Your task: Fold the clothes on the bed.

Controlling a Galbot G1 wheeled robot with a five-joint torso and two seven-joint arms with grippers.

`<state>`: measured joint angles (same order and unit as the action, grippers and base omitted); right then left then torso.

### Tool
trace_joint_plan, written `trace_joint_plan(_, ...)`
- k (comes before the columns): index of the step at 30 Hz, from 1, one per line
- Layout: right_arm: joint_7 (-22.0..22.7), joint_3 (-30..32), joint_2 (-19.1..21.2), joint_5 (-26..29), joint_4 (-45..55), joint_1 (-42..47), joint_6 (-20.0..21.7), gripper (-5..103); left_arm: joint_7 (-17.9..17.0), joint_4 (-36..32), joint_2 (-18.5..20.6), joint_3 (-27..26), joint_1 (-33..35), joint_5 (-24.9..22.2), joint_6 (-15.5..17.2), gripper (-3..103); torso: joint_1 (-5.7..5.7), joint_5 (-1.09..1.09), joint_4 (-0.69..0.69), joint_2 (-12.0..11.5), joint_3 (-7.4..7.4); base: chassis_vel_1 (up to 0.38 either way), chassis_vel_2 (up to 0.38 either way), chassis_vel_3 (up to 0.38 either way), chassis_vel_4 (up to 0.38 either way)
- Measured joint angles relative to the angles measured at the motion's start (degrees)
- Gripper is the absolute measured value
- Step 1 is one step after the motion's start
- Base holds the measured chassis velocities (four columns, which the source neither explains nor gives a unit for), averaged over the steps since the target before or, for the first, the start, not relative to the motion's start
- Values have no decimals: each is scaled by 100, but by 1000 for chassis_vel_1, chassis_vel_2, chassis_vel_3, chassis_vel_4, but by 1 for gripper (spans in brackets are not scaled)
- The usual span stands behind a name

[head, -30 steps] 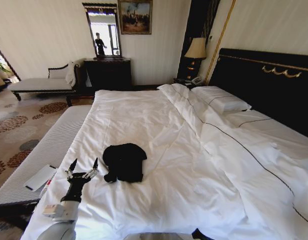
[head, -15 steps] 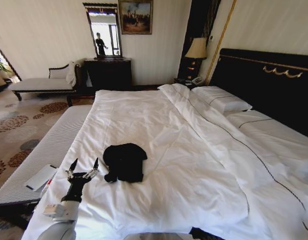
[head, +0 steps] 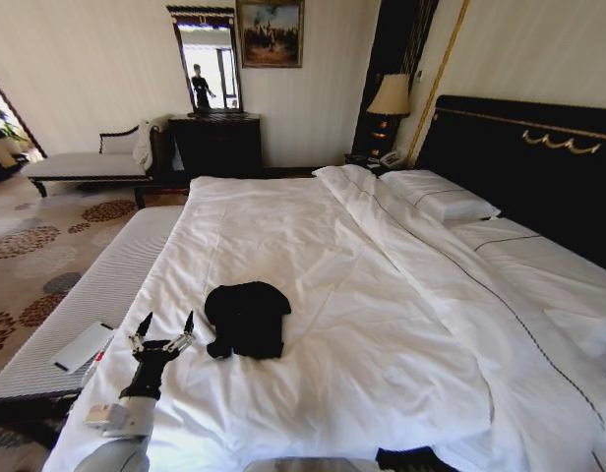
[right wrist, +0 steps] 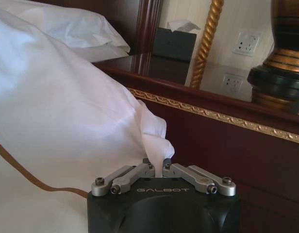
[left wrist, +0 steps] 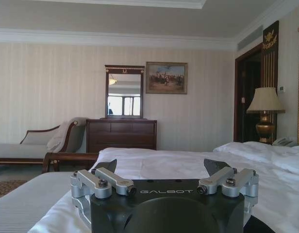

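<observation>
Your left gripper [head: 163, 327] hovers with its two dark pointed fingers spread wide, empty, over the near left edge of the bed [head: 382, 324]. At its 2 o'clock, near but apart, the black T-shirt [head: 247, 320] lies bunched in a soft rumpled heap on the wrinkled white duvet [head: 313, 246]. Your right gripper [right wrist: 157, 162] has its metal fingers pinched together on a fold of smooth white bedding [right wrist: 67, 121], beside dark glossy gold-trimmed wood.

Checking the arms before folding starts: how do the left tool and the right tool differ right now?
The left tool is open, fingers spread, raised over the bed beside the black T-shirt. The right tool is shut, fingertips together, gripping a fold of the white duvet. Only the left holds nothing.
</observation>
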<state>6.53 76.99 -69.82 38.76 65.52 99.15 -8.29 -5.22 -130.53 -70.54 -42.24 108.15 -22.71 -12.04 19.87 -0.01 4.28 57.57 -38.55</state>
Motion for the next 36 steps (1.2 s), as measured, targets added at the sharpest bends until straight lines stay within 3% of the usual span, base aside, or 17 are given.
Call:
trace_joint_plan(8, 42, -201, 160, -66, -574, -223, -4, 1, -1, -36, -71, -5, 62, 58, -2, 100, 0, 0, 2, 0, 0, 0, 0, 0, 0)
trace_joint_plan(16, 107, -504, 28, -115, -523, -421, 61, 1, -1, -43, -76, -9, 77, 66, -11, 100, -1, 1, 12, 0, 0, 0, 0, 0, 0)
trace_joint_plan(26, 145, -831, -12, -159, -790, -738, 156, -1, -2, -63, -64, -38, 93, 56, -14, 100, 0, -1, 3, 0, 0, 0, 0, 0, 0)
trace_joint_plan(28, 149, -859, -12, -150, -845, -766, 199, 8, -5, -74, -66, -33, 88, 57, -12, 100, -1, 1, 5, 0, -1, 0, 0, 0, 0)
trace_joint_plan(30, 150, -867, -14, -147, -861, -775, 213, 8, -7, -78, -66, -30, 87, 58, -9, 100, 0, 4, 11, 0, 0, 0, 0, 0, 0)
trace_joint_plan(34, 163, -880, -6, -131, -915, -835, 242, 30, -10, -103, -71, -25, 105, 74, -4, 100, -1, 3, 5, 0, 0, 0, 0, 0, 0)
trace_joint_plan(36, 166, -879, -4, -124, -915, -841, 246, 30, -10, -107, -68, -27, 110, 74, -4, 100, 0, 2, 3, 0, 0, 0, 0, 0, 0)
